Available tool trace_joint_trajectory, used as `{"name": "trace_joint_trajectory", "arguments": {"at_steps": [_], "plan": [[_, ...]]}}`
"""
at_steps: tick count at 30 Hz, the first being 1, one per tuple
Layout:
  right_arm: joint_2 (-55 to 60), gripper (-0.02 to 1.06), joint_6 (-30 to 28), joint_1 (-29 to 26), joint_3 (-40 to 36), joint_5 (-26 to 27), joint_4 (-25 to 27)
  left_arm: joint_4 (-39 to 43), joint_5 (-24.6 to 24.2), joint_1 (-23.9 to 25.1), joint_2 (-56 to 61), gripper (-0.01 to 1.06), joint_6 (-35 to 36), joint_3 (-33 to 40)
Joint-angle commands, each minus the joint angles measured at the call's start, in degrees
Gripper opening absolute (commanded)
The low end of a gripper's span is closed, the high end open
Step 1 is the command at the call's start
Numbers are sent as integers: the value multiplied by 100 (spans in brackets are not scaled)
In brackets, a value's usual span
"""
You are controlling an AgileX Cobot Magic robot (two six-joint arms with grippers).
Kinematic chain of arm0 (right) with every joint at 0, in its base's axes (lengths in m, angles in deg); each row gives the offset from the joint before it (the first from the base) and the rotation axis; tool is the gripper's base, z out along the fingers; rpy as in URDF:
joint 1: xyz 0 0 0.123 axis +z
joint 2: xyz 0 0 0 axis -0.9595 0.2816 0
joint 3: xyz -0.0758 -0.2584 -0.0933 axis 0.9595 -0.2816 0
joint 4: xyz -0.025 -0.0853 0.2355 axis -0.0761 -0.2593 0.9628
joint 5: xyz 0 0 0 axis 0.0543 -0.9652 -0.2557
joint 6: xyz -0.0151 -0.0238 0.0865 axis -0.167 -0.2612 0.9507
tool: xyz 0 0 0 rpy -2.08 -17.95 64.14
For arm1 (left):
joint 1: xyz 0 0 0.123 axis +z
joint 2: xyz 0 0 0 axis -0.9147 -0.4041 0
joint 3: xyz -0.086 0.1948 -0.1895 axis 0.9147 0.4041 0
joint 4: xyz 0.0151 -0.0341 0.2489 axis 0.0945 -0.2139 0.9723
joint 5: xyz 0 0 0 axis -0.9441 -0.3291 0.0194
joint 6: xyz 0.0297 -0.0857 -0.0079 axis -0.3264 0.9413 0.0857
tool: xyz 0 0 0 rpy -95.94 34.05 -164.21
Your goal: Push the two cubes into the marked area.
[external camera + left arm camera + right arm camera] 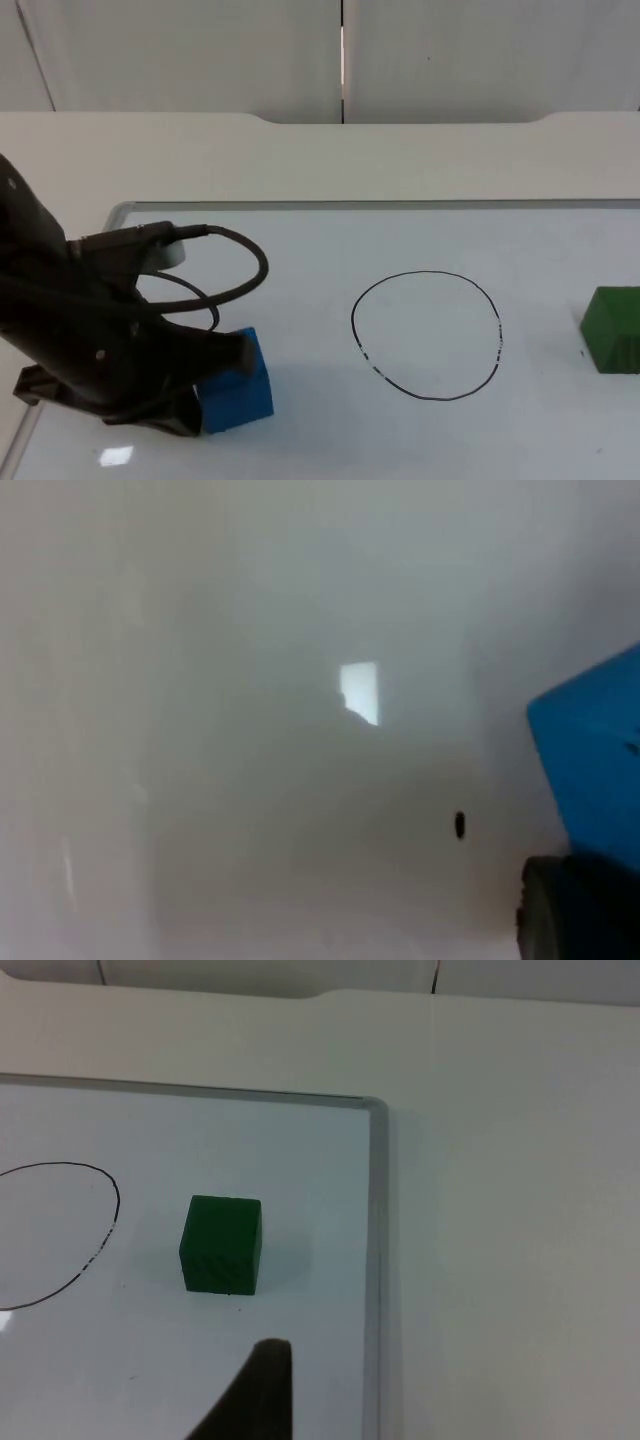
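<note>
Left gripper (195,405), black and low over the near left part of the whiteboard, sits pressed against the left side of the solid blue cube (238,383); whether its fingers are spread or closed cannot be told, since the arm's own body covers them from above and the left wrist view gives just a dark fingertip (575,910) next to the cube's blue face (592,770).

That cube rests flat on the glossy white board (330,440), well to the left of the hand-drawn black circle (426,335) and outside it. Being a cube it has no long axis; its faces are turned slightly off the board's edges, one corner pointing toward the near edge.

Right gripper (255,1400) hangs above the board's right side, with one dark fingertip showing, so its opening cannot be told either. Ahead of it stands the solid green cube (222,1244), flat on the board, apart from the fingertip, between the circle's line (95,1245) and the board's grey metal frame (377,1260). From above, the green cube (612,329) lies right of the circle, outside it.
</note>
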Motion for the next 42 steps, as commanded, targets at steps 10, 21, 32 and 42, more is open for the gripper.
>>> {"name": "trace_joint_trajectory", "arguments": {"at_steps": [10,21,32,42], "plan": [[-22,105,-24,-43,-1,44,-22,-297,125,-38,-19,0,4,-21],[-22,105,2,-43,-1,44,-22,-313,26,-38,-19,0,-37,-363],[-22,105,24,-43,-1,44,-22,-414,1,-196,-19,0,-37,-351],[-22,105,24,-43,-1,44,-22,-460,155,-401,-19,0,-37,-351]]}}
